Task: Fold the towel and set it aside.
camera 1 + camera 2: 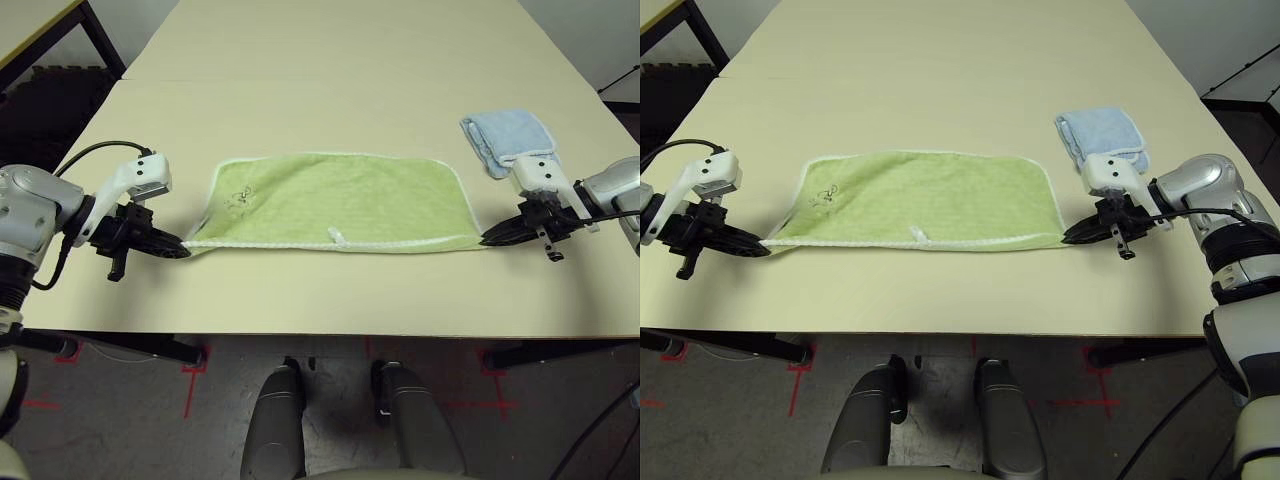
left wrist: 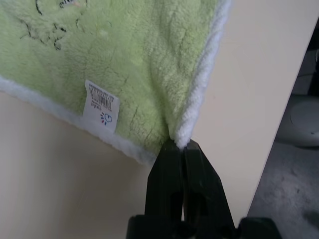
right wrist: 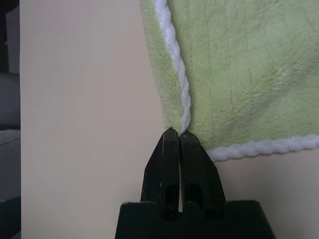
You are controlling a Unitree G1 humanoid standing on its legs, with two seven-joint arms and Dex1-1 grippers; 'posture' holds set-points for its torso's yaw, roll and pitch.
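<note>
Green towel (image 1: 340, 200) on beige table (image 1: 300, 120)

A barcode and a small heart-like logo mark the white tag (image 2: 101, 106) on the green towel (image 2: 134, 59); its small lettering is unreadable

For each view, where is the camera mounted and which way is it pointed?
Left and right eye views: on the head, looking forward and down at the green towel; both forearms and the legs show.
Left wrist view: on the left wrist, looking along the left gripper, jaws shut on a towel corner.
Right wrist view: on the right wrist, looking along the right gripper, jaws shut on another corner.
Both wrist views share the towel.
</note>
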